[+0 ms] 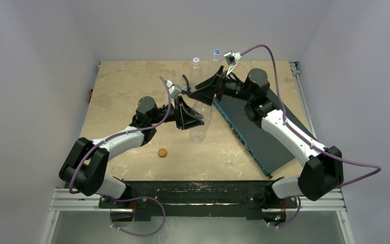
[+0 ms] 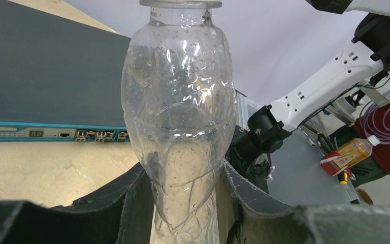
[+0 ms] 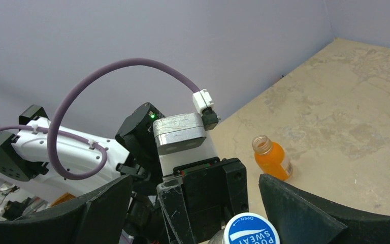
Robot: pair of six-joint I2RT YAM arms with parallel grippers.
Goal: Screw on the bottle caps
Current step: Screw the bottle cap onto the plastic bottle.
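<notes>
Fingers [image 2: 124, 206] of the left gripper [image 1: 189, 116] are shut tight on the held clear bottle [image 2: 180, 117], low on its body, over the middle of the table [image 1: 117, 86]. The right gripper [image 1: 206, 93] has its fingers [image 3: 304, 208] wide open, one on each side of the blue and white cap [image 3: 249, 231] at that bottle's top, not touching it. The cap says "OPEN" and "SWEAT".

Three clear bottles show: the held one, plus the left far bottle [image 1: 196, 66] and the right far bottle [image 1: 216, 55], both with caps on. One orange bottle [image 3: 273, 158] stands open, no cap on it. One orange-brown cap [image 1: 162, 152] lies flat near the left arm. One dark box [image 1: 264, 134] with a blue edge lies on the right.
</notes>
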